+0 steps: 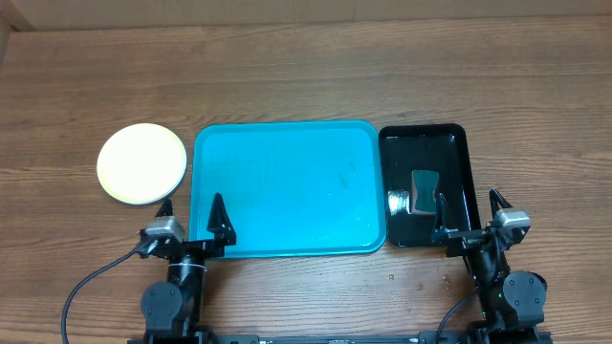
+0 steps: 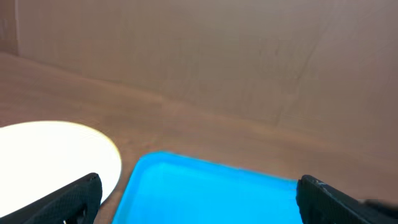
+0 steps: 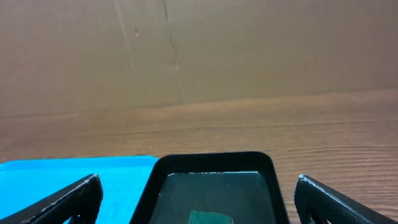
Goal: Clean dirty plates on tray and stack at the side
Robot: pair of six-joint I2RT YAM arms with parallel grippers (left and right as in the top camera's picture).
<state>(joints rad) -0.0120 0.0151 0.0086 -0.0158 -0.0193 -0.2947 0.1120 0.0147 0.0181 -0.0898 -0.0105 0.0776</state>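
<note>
Clearly the plates [image 1: 142, 163] sit stacked beside the tray [image 1: 287, 191] (its left side), left fingers [image 1: 220, 218] and right fingers [image 1: 442, 212] spread apart

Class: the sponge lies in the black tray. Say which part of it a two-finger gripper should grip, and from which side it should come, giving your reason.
Grip the sponge across its narrower width, coming down from above. It seems to lie flat as a rectangular block, and the raised rim of the black tray may hinder a sideways approach. The right gripper, open, is nearest.
</note>
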